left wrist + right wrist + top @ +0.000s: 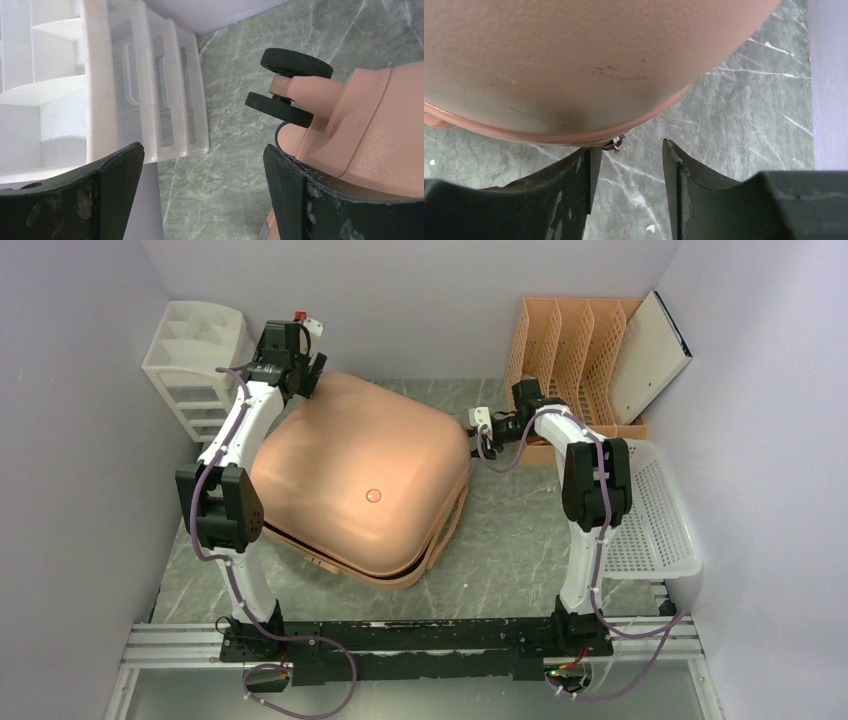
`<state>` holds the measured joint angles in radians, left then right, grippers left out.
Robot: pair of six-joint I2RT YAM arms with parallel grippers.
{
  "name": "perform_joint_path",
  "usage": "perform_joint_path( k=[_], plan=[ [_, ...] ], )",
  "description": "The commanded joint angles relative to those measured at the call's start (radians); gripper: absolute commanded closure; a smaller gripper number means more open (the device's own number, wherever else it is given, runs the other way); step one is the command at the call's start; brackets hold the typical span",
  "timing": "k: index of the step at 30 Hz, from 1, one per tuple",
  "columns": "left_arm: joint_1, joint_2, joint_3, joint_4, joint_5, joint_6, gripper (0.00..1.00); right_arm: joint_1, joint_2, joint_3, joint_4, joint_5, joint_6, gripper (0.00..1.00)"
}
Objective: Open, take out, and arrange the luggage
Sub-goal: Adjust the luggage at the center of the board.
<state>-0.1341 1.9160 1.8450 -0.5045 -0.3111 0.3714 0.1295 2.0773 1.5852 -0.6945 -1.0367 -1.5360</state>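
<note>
While both arms reach out over the grey-green marbled tabletop, we log the large salmon-pink hard-shell suitcase lying flat between them, domed shell up, with its small round logo facing the overhead camera. Along the edge nearest the arm bases a dark gap shows between the two shells. The left gripper hangs at the suitcase's far left corner with its jaws spread wide and nothing held. Just beyond one fingertip sits a black twin spinner wheel on its pink bracket. That finger overlaps the shell in the wrist view, and we cannot tell whether they touch. On the other side of the fingers stands a white plastic drawer organiser. The right gripper sits at the far right corner, jaws parted by a narrower gap and grasping nothing. The curved shell fills the view ahead of it. A small metal zipper pull lies right at the tip of one finger, contact unclear. Beyond this gripper stands an orange-tan slotted file rack with a flat white panel leaning in it. A white perforated basket sits outboard of the right arm.
</note>
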Motion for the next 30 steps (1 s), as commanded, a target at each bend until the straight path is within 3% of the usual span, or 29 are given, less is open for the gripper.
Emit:
perform_joint_path(
  k=[1, 6, 10, 11, 13, 14, 19, 23, 25, 28, 30],
  plan=[
    [-0.024, 0.027, -0.057, -0.072, 0.061, -0.01, 0.07, -0.002, 0.014, 0.062, -0.072, -0.098, -0.124, 0.48],
    [-0.028, 0.013, -0.071, -0.058, 0.056, -0.008, 0.07, -0.002, 0.024, 0.08, -0.243, -0.13, -0.283, 0.44],
    [-0.031, 0.009, -0.083, -0.05, 0.05, 0.0, 0.07, -0.003, 0.01, 0.073, -0.334, -0.121, -0.389, 0.46],
    [-0.033, 0.01, -0.086, -0.049, 0.046, 0.004, 0.07, -0.003, -0.001, 0.051, -0.322, -0.118, -0.38, 0.5],
    [-0.035, 0.017, -0.092, -0.046, 0.038, 0.011, 0.07, -0.004, -0.028, 0.008, -0.25, -0.121, -0.328, 0.69],
    [-0.037, 0.02, -0.096, -0.042, 0.032, 0.014, 0.07, -0.004, -0.041, -0.013, -0.21, -0.125, -0.301, 0.72],
    [-0.045, 0.033, -0.104, -0.027, 0.021, 0.015, 0.07, 0.001, -0.086, -0.084, 0.106, -0.115, 0.011, 0.8],
    [-0.055, 0.031, -0.117, -0.019, 0.023, 0.014, 0.07, 0.001, -0.083, -0.086, 0.169, -0.112, 0.065, 0.87],
    [-0.059, 0.031, -0.12, -0.016, 0.015, 0.017, 0.07, -0.001, -0.076, -0.077, 0.155, -0.113, 0.055, 0.84],
    [-0.06, 0.031, -0.121, -0.016, 0.009, 0.023, 0.07, 0.0, -0.065, -0.059, 0.082, -0.108, -0.024, 0.64],
    [-0.061, 0.032, -0.117, -0.015, 0.007, 0.028, 0.07, 0.001, -0.056, -0.043, 0.038, -0.103, -0.05, 0.62]
  ],
)
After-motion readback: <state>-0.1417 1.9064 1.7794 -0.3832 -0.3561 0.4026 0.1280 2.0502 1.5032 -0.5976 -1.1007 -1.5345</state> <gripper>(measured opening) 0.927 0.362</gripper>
